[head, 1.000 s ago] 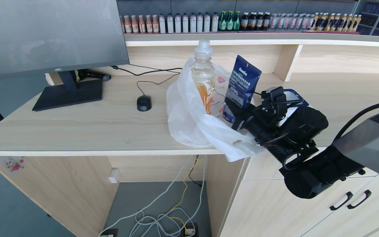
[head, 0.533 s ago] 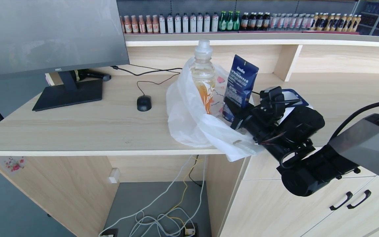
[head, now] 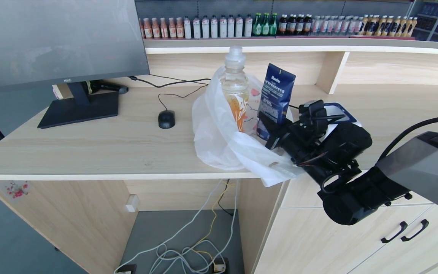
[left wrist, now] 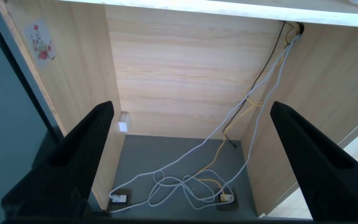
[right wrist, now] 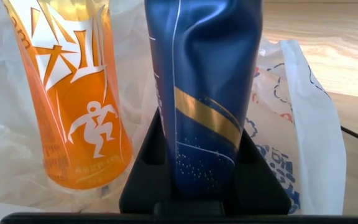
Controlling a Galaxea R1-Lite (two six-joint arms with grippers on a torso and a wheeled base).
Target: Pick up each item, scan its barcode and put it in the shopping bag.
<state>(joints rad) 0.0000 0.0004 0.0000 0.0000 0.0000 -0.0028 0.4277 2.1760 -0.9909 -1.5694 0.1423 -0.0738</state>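
Observation:
A white plastic shopping bag (head: 222, 140) lies open on the wooden counter (head: 101, 144). A clear bottle with an orange label (head: 235, 87) stands upright inside it. My right gripper (head: 268, 131) is shut on the lower end of a dark blue pouch (head: 276, 97), held upright over the bag's right side, right beside the bottle. In the right wrist view the blue pouch (right wrist: 204, 93) sits between the black fingers (right wrist: 143, 163), with the orange bottle (right wrist: 73, 93) next to it and bag plastic (right wrist: 303, 118) behind. My left gripper (left wrist: 191, 155) is open in front of the counter, at about the height of its top, facing the space under it.
A monitor (head: 57, 38) on its stand and a black mouse (head: 166, 118) occupy the counter's left half. A blue-and-white object (head: 338, 112) lies behind my right wrist. A raised shelf (head: 302, 47) with a row of bottles runs along the back. Cables (head: 188, 251) lie under the counter.
My right gripper has carried the blue pouch a little to the left and tipped it more upright, closer to the bottle and the bag's opening. The bag and bottle have stayed put.

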